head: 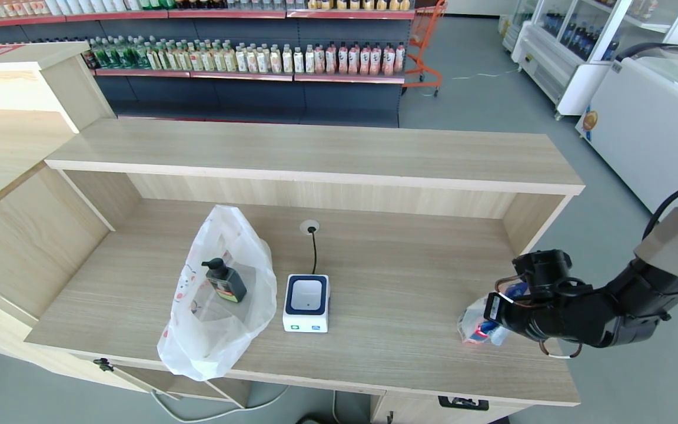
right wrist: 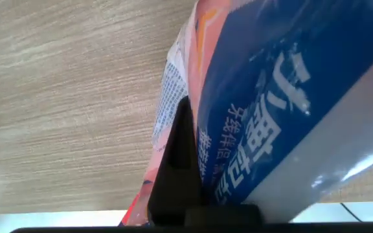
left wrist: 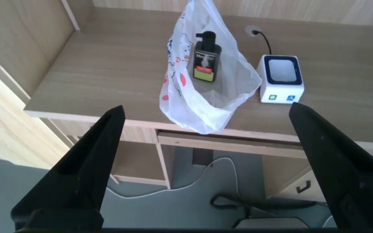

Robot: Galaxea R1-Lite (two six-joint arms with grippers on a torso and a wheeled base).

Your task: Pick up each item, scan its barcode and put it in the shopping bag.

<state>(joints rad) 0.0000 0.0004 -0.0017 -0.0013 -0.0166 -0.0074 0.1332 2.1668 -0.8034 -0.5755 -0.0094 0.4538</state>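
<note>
Wood counter (head: 409, 277) bears shopping bag (head: 209, 335), scanner (head: 306, 301); right claw (head: 494, 317) grips packet (head: 472, 327); drink shelves (head: 245, 59) beyond.

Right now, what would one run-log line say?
right gripper: shut on packet, at counter edge | left gripper: open, in front of counter | bottle: in bag | scanner: beside bag

Dark pump bottle (head: 224, 281) inside open white bag (head: 198, 347), scanner (head: 306, 303) just beside, blue-red packet (head: 473, 327) at surface's (head: 404, 282) right edge
</note>
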